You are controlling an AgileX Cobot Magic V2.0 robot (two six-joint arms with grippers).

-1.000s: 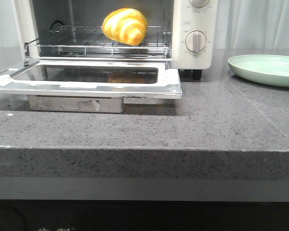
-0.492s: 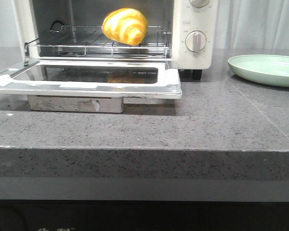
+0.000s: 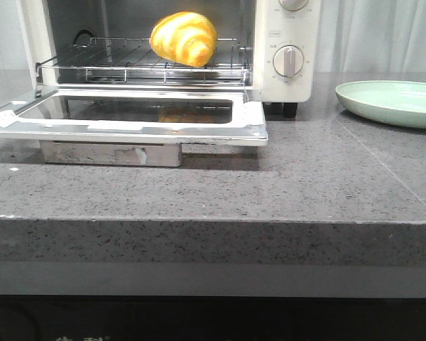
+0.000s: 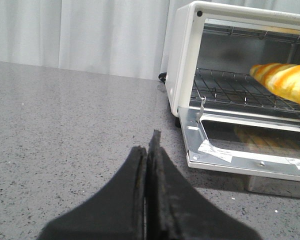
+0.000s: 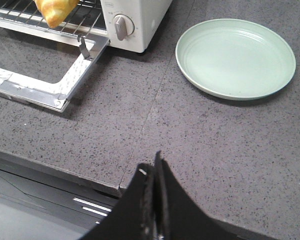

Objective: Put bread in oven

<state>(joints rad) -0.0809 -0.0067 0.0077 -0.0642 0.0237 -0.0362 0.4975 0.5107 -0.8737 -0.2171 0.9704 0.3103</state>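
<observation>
One glossy golden-orange roll with pale yellow stripes, the bread [image 3: 184,38], sitting on the wire rack [image 3: 128,64] inside the cream-white countertop toaster oven [image 3: 287,42], toward the right of the cavity. Looks light and soft, likely easy to dent under a hard squeeze, and the shiny crust probably a bit slippery. If handled again, best taken across the fat middle with gentle pressure, not by the tapered ends.

Glass-windowed door [image 3: 128,117] folded fully down, flat and level over the grey speckled stone tabletop [image 3: 270,185], jutting out well in front of the rack. Judged by how things lie: placement done, door not yet closed.

Left hand [image 4: 147,165] low over the tabletop, off to the side of the oven, fingers pressed together with nothing between them. Right hand [image 5: 152,192] out over the near edge of the tabletop, well apart from the oven, fingers likewise pressed together, carrying nothing.

Around it all: a pale green round plate [image 3: 390,101] to the right of the oven, bare, well clear of the door. A round dial [image 3: 289,61] on the oven's right panel, a black foot below. A white curtain behind. Nothing between either hand and the door; only the projecting door itself and the rack's raised front rail to mind on any reach inward.
</observation>
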